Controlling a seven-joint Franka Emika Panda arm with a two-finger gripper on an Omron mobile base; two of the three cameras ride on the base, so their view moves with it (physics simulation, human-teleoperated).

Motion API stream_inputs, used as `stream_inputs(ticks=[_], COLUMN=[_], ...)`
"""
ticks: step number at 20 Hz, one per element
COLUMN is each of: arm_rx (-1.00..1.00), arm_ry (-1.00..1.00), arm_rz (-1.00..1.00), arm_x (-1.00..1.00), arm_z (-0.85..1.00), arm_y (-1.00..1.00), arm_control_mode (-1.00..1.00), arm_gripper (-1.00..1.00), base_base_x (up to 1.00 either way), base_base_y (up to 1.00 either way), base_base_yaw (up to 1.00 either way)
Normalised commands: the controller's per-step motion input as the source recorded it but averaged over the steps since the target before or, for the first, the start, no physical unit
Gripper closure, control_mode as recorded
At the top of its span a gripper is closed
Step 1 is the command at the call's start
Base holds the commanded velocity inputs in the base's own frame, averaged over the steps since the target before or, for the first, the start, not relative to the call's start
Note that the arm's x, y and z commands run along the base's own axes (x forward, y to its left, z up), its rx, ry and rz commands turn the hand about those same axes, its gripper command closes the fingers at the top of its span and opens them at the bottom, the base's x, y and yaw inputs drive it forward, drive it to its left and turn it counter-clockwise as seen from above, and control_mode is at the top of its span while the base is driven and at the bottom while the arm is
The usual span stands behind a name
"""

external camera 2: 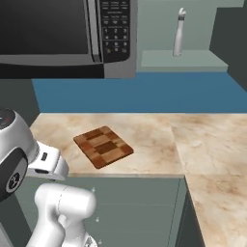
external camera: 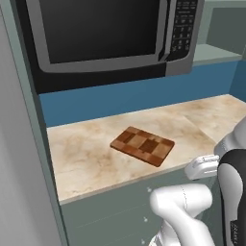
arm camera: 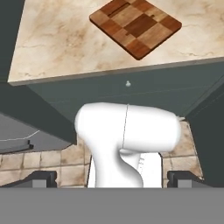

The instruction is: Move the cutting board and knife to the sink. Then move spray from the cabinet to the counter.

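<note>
A rectangular wooden cutting board with a checkerboard of light and dark brown squares [external camera: 142, 144] lies flat on the beige marbled stone counter [external camera: 81, 153], set a little back from the counter's near edge and apart from the blue back wall, beneath a dark microwave with a silver frame [external camera: 103, 33]. The board sits askew: in the left base view its long axis runs from far left to near right, one long side turned obliquely toward the robot. The two-finger gripper [arm camera: 111, 179] hangs in front of the counter, above counter level, its dark tips standing wide apart at the two bottom corners of the hand view with nothing between them. From the jaws the board lies down and ahead, beyond the counter's light edge and slightly to the right of centre in that view, well apart from the fingers. The coming move therefore appears to turn on carrying the hand forward over the board and rolling it so the jaws close across the board's short width rather than along its length. No knife can be made out on the board or beside it.
</note>
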Motion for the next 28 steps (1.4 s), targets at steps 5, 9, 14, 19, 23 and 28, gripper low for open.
stream_inputs(ticks=[5,9,14,19,23,28], arm_rx=[0.00,0.00,0.00,0.00,0.02,0.03], arm_ry=[0.00,0.00,0.00,-0.03,0.00,0.00], arm_rz=[0.00,0.00,0.00,0.00,0.00,0.00], arm_x=[0.00,0.07,0.54,0.62,0.58,0.61], arm_z=[0.00,0.00,0.00,0.00,0.00,0.00], arm_y=[0.00,0.00,0.00,-0.03,-0.08,-0.27], arm_control_mode=[1.00,-1.00,-1.00,-1.00,-1.00,-1.00], arm_gripper=[-1.00,-1.00,-1.00,-1.00,-1.00,-1.00], base_base_x=[0.05,0.12,0.00,0.00,0.00,0.00], base_base_y=[0.39,0.15,0.00,0.00,0.00,0.00], base_base_yaw=[0.00,0.00,0.00,0.00,0.00,0.00])
